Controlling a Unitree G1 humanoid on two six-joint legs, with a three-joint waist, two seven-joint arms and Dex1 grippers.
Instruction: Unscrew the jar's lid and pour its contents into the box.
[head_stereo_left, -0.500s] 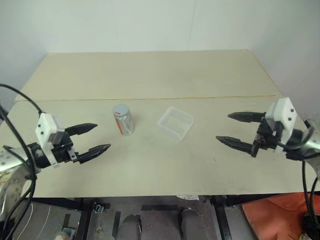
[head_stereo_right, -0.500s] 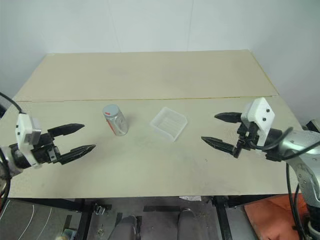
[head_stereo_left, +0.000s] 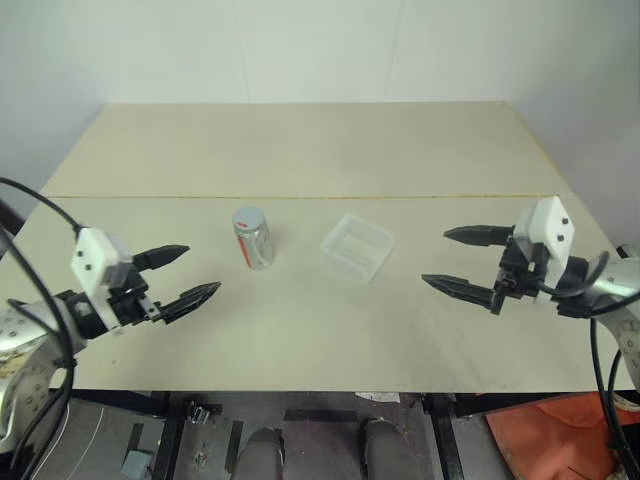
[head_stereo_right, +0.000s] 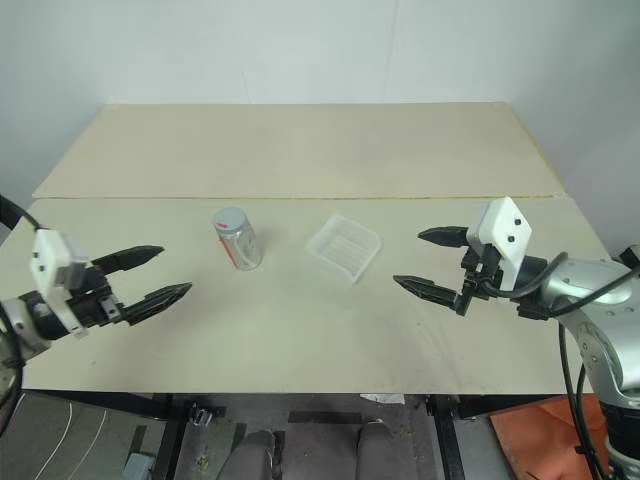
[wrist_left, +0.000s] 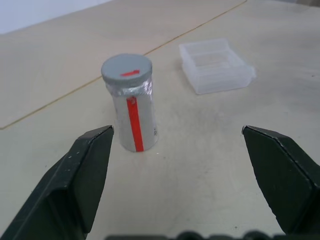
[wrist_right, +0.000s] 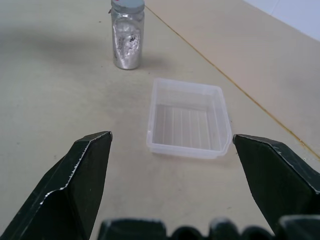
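Both arms hang over the near half of the table (head_stereo_left: 300, 340), grippers aimed inward at each other. Left gripper (head_stereo_left: 180, 279) is jaws wide, nothing in it, tips pointing toward the jar (head_stereo_left: 253, 238) but well apart from it. Right gripper (head_stereo_left: 461, 262) likewise spread full and empty, pointing at the box (head_stereo_left: 356, 246), near it but not touching. Versus half a second ago: the whole picture has shifted, so most of that is the camera. Beyond that, the right gripper looks drawn in a bit toward the box; the left looks about the same. Jar and box look unmoved on the table. Read: still the approach phase, nothing grasped, no task step done. Further in, mid-table: jar stands upright, lid (wrist_left: 126, 69) still on, red stripe down the side facing the left wrist view. Box sits just to the jar's right, apart from it, open side up; it looks empty in the right wrist view. Beyond them a seam line crosses the table, with the far half bare back to the wall. Judgement: the left arm is lined up to take the jar body and the right to come across for the lid. The upright jar could tip if the left jaws close off-centre.
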